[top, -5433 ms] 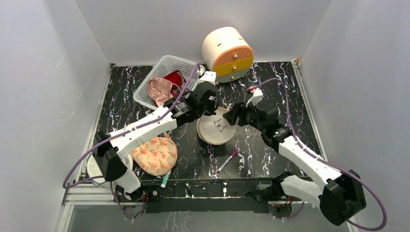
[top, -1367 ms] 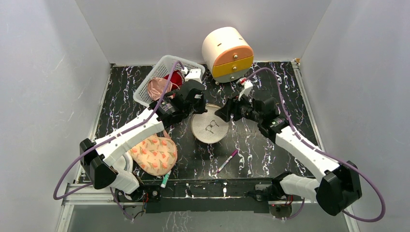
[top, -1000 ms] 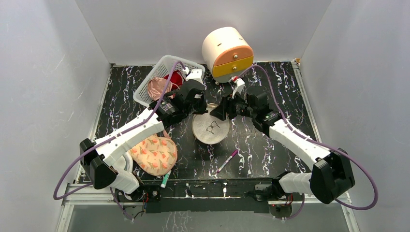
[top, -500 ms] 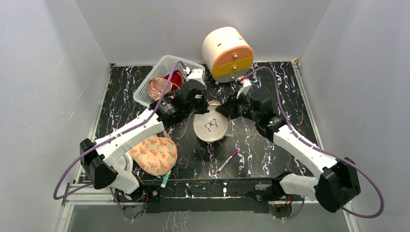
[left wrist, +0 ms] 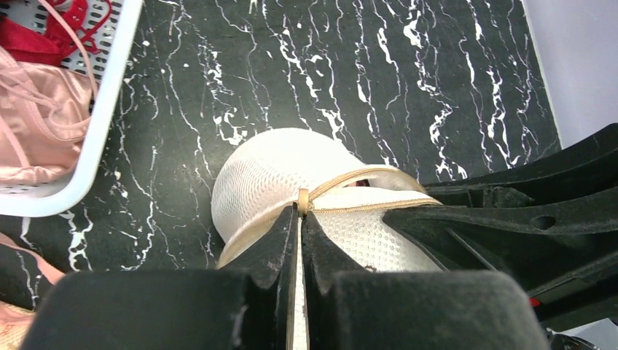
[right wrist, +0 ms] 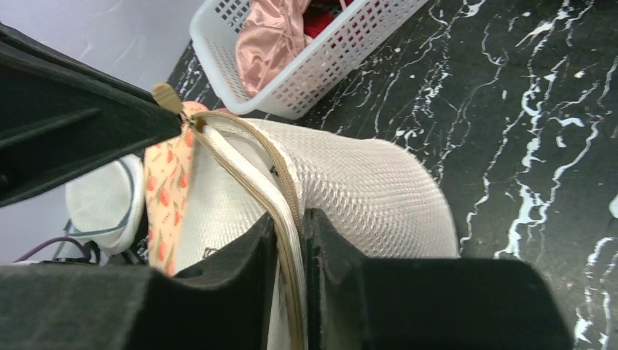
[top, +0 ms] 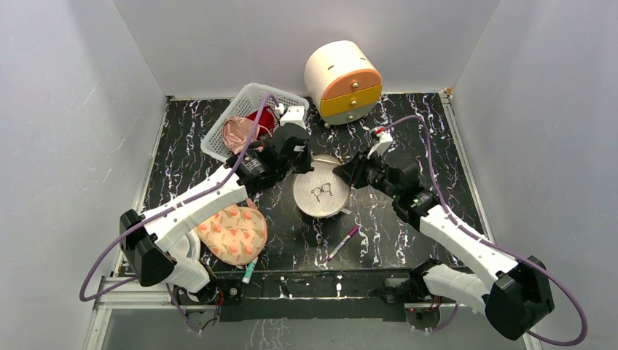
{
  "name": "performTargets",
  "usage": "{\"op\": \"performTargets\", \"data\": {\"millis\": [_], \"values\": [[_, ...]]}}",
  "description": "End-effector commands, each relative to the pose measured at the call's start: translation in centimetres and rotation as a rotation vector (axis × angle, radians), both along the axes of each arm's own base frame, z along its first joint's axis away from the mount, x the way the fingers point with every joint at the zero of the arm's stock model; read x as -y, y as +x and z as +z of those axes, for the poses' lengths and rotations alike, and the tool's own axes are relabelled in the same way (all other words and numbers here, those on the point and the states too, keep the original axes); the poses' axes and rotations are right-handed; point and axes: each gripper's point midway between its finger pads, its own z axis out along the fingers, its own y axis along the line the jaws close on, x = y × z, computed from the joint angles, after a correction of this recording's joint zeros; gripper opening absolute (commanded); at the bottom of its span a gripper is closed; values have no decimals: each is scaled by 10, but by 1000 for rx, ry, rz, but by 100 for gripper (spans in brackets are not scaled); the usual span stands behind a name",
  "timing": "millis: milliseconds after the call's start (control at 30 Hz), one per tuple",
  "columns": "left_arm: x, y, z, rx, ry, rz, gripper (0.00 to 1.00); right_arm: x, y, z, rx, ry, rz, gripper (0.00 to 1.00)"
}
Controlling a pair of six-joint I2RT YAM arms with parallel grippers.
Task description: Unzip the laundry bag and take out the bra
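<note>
1. Top external view: the black, white-veined table [top: 386, 240] is boxed in by grey walls on its left, far and right sides. Its broadest bare stretch runs along the right edge and into the near right corner, crossed only by the right arm.
2. A cream drum-shaped drawer unit [top: 342, 80] stands at the far edge, just right of the middle. Its orange and yellow fronts face the near edge.
3. A white lattice basket [top: 244, 98] sits toward the far left corner and holds pink and red garments. The left arm's wrist hangs close to its near right corner.
4. A peach floral padded piece [top: 233, 233] lies by the near left corner, partly under the left arm.
5. The laundry bag [top: 321, 195] is at the middle of the table, tilted so the flat face with the dark bra outline looks up and toward the near edge. It stands apart from the basket and the drawer unit, with bare surface on its near and right sides.
6. The left gripper [left wrist: 300, 215] is at the bag's far left rim, its fingers clenched on the tan zip pull [left wrist: 302, 200].
7. The right gripper [right wrist: 288, 219] is at the far right rim, pinching the mesh rim with the tan zip line running between its fingers.
8. A pink pen [top: 342, 242] lies between the bag and the near edge, touching neither.
</note>
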Motion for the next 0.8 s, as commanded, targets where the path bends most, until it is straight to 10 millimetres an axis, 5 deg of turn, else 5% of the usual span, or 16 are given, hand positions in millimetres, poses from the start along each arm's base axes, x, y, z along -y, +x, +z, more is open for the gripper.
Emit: {"op": "performTargets", "data": {"millis": [0,200,433,767], "values": [[-27,5,29,83,-5,72,0,8,9,2,38,-18,-38,22],[-12,2,30,71,-34,4,0,-9,7,11,85,-96,108,46],[-4,3,27,55,-31,-19,0,-17,18,43,162,-129,151,57],[-1,4,21,39,-19,-27,0,-47,8,54,191,-78,301,33]]}}
